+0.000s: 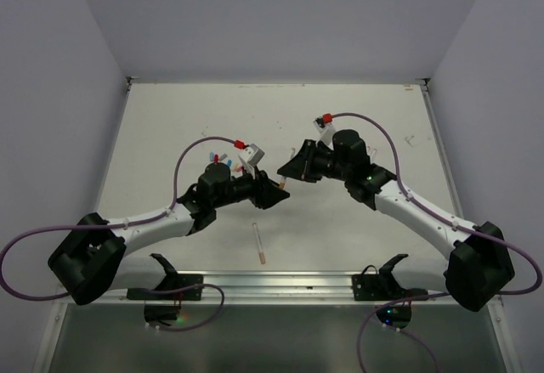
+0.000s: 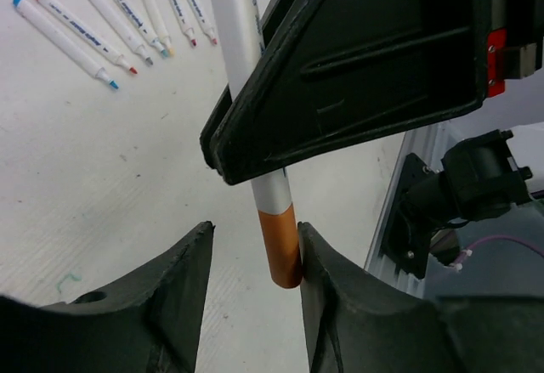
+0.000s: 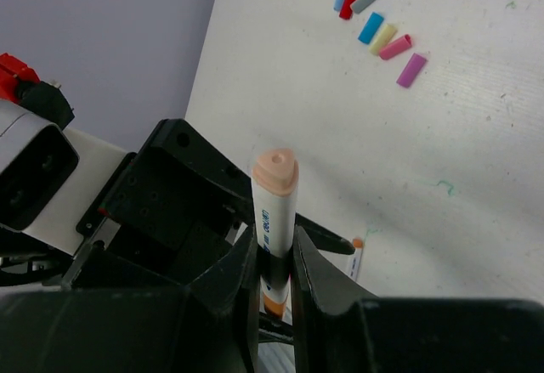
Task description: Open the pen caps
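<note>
Seven coloured plastic caps (image 3: 371, 27) lie loose left of centre; my right gripper (image 3: 272, 250) clamps a white-barrelled marker pen (image 2: 231, 33) mid-table, its orange cap (image 2: 279, 245) still on between the parted jaws of my left gripper (image 2: 253, 239).

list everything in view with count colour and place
held pen: one, white barrel with a peach far end, clamped in the right gripper
orange cap: one, orange, on the held pen's end, between the left gripper's fingers
row of pens: seven, white barrels with blue, red and grey ends, side by side on the table
loose caps: seven, light blue, red, grey, blue, yellow, pink, purple, clustered on the table
lone pen: one, white, near the front rail
table: one, white, faint green marks
cables: purple, looping off each arm
left gripper: one, black, open
right gripper: one, black, shut
</note>
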`<state>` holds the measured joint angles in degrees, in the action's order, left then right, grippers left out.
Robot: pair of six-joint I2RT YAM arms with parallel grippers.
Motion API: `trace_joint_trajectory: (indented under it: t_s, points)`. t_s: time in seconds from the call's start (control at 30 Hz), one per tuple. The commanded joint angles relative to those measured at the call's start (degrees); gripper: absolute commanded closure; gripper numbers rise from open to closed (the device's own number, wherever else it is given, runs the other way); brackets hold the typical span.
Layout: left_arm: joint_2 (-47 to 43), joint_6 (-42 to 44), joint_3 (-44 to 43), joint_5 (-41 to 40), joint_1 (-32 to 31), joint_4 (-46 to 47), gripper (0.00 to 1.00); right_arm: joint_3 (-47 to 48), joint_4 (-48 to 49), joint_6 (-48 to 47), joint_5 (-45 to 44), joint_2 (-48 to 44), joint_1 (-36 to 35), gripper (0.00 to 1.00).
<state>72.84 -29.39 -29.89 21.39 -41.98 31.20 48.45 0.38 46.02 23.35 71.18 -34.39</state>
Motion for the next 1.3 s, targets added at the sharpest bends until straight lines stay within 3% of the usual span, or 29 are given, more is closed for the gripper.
trace_joint_trajectory:
  t_s: [0.0,0.1,0.23,0.4,0.47,0.57,0.67,0.73,0.8,0.83,0.87,1.07,1.27]
  points:
    - [-1.21,1.00,-2.37,1.81,0.84,2.20,0.56,-0.55,0.15,-0.49,0.03,-0.86,-1.29,1.00]
    - [-1.21,0.65,-2.28,2.43,1.28,2.11,0.66,-0.98,0.50,-0.23,0.11,-0.86,-1.38,1.00]
    - [-1.47,0.21,-1.93,3.04,1.72,2.64,0.62,-0.81,0.94,0.12,0.55,-0.43,-1.91,1.00]
    - [-2.08,-0.41,-1.40,3.75,1.99,3.43,0.69,-0.63,0.94,0.03,0.55,0.45,-2.52,1.00]
    - [-2.17,-0.76,-1.31,4.62,2.42,3.86,0.77,-0.72,1.11,0.12,0.38,0.72,-2.78,1.00]
    - [-2.09,-1.81,-1.40,5.16,3.13,3.87,1.00,-0.81,1.29,0.30,-0.06,0.72,-3.31,1.00]
    - [-2.17,-3.48,-1.49,4.11,3.74,3.00,1.00,-0.63,1.38,0.12,-0.68,0.98,-3.58,1.00]
    - [-3.39,-4.01,-2.27,-0.44,3.83,-1.03,1.00,-0.29,0.42,-0.75,-3.47,1.07,-4.28,1.00]
    - [-5.15,-4.19,-2.89,-11.94,3.22,-7.54,1.00,0.68,-3.69,-2.24,-7.86,1.24,-6.29,1.00]
    - [-6.90,-3.67,-3.15,-16.77,1.39,-9.82,1.00,2.95,-5.90,-2.60,-14.32,2.29,-7.17,1.00]
    - [-7.62,-2.18,-3.24,-26.47,-0.02,-12.11,1.00,4.19,-8.09,-2.43,-17.17,3.34,-7.96,1.00]
    - [-11.66,5.63,1.76,-46.84,-8.73,-4.24,1.00,14.65,-21.73,4.69,-31.34,13.01,-12.98,1.00]
    - [-14.30,8.12,5.80,-45.22,-9.62,-2.65,1.00,16.86,-22.89,6.01,-33.90,14.60,-13.07,1.00]
